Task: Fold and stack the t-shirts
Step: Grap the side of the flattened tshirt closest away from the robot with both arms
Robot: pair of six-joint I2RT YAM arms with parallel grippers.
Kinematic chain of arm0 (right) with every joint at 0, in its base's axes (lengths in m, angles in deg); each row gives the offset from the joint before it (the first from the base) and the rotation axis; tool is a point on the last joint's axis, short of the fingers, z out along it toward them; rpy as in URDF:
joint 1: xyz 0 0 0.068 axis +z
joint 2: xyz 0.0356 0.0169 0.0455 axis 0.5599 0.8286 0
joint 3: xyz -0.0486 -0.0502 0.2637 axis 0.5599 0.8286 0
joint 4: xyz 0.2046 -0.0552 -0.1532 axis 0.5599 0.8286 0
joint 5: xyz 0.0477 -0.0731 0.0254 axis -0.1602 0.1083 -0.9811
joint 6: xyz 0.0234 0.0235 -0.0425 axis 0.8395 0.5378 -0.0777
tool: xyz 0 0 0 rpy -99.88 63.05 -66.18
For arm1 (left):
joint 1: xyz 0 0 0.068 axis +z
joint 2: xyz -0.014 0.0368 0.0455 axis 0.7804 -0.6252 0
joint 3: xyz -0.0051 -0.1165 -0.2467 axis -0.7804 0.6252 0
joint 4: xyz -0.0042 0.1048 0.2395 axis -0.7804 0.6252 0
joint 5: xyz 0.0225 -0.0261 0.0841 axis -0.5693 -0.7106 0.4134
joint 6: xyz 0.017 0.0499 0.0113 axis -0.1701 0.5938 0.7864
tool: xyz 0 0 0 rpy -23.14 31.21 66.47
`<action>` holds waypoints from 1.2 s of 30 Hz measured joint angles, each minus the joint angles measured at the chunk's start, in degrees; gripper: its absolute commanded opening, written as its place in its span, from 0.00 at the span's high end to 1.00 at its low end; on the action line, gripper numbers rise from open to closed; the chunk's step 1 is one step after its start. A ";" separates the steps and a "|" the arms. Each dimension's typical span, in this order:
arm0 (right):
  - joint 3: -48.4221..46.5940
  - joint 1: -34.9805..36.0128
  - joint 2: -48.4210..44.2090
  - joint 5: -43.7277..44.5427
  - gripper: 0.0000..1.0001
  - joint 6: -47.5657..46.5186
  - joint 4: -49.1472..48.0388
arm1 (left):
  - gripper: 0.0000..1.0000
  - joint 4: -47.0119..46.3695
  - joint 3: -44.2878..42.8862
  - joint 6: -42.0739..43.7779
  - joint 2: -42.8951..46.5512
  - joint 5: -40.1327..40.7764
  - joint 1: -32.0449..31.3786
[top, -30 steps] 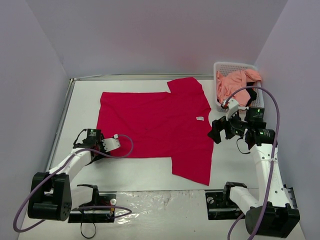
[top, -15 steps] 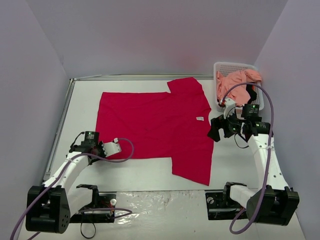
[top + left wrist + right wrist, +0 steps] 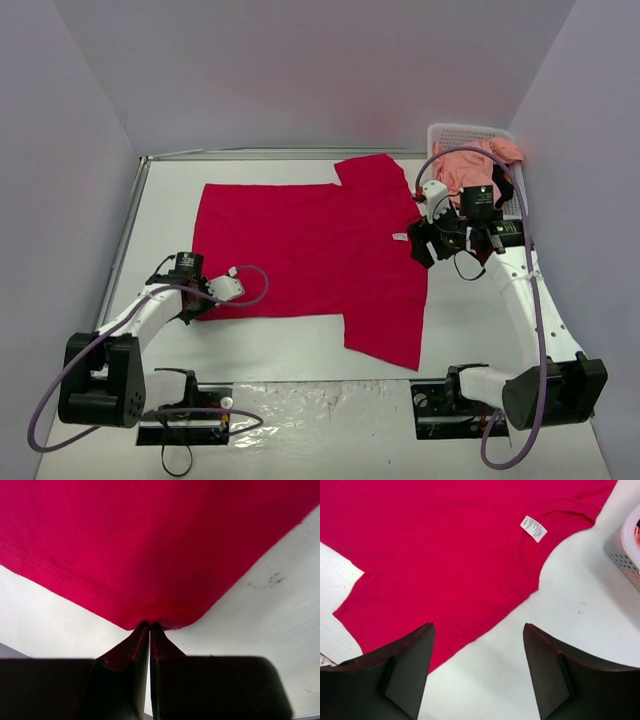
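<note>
A crimson red t-shirt (image 3: pixel 310 250) lies spread flat on the white table, its collar and white label (image 3: pixel 400 237) toward the right. My left gripper (image 3: pixel 207 300) sits at the shirt's near-left hem corner. In the left wrist view that gripper (image 3: pixel 150 625) is shut, pinching the corner of the red cloth (image 3: pixel 165 545). My right gripper (image 3: pixel 420 245) hovers open at the collar edge. From the right wrist, the gripper (image 3: pixel 478 625) has nothing between its fingers, above the shirt's shoulder edge (image 3: pixel 445 555) and label (image 3: pixel 533 528). A salmon pink t-shirt (image 3: pixel 468 166) lies crumpled in the basket with a bit of black garment (image 3: pixel 503 190).
The white lattice basket (image 3: pixel 447 131) stands at the back right corner, close behind the right arm; its wall (image 3: pixel 625 550) shows at the right edge of the right wrist view. Grey walls close in the table on three sides. Both arm bases stand at the near edge.
My left gripper has shut on the red shirt's hem corner. My right arm has moved left and away, toward the collar, and its jaws have narrowed somewhat.
</note>
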 measured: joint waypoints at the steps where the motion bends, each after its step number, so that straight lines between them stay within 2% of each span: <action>1: -0.61 0.17 0.52 0.55 0.34 -0.37 0.52 | 0.98 -0.44 0.00 -0.76 -0.94 0.37 0.00; 8: -7.32 3.65 7.72 6.34 0.35 -6.56 9.09 | 0.98 -1.01 -5.16 -6.32 -8.09 0.83 2.08; 13: -8.48 13.79 14.29 12.20 0.41 -9.68 17.22 | 0.98 -0.15 -9.42 -10.93 -12.41 -1.62 4.55; 17: -5.68 23.23 16.57 14.84 0.43 -9.81 20.85 | 0.98 1.09 -12.50 -14.34 -14.34 -4.52 6.60; 19: -4.39 26.86 17.29 14.91 0.51 -9.81 22.60 | 0.98 1.20 -13.86 -15.85 -15.06 -5.35 6.86; 21: -3.61 29.49 18.05 14.82 0.58 -9.84 24.44 | 0.98 1.29 -15.15 -17.29 -15.96 -5.77 6.86; 27: -2.21 36.52 20.22 14.75 0.62 -9.53 27.32 | 0.98 1.36 -18.40 -21.16 -18.80 -5.90 7.26; 31: -0.74 38.71 22.32 16.20 0.69 -9.03 26.27 | 0.98 1.38 -21.70 -23.58 -19.96 -5.62 7.72; 36: -0.57 36.50 30.64 19.23 0.79 -8.63 20.96 | 0.98 0.87 -25.40 -26.34 -21.09 -4.61 7.78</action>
